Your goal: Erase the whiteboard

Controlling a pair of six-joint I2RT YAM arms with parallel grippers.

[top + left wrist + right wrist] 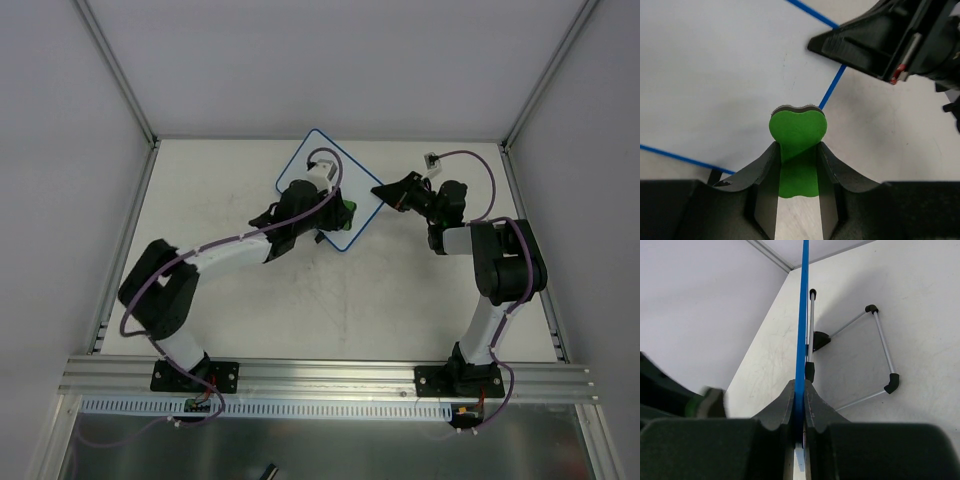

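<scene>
The whiteboard (318, 165), white with a thin blue rim, lies tilted at the table's far middle. Its face fills the left wrist view (715, 70) and looks clean there. My left gripper (340, 212) is shut on a small green eraser (797, 131), whose tip rests on the board near its right rim (832, 89). My right gripper (383, 191) is shut on the board's right rim, seen edge-on as a blue strip (802, 315). The board's metal legs with black feet (875, 347) show behind it.
A small grey connector with a purple cable (433, 158) sits on my right arm's wrist. Grey enclosure walls (70, 150) stand on the left, back and right. An aluminium rail (330, 375) carries both arm bases along the near edge.
</scene>
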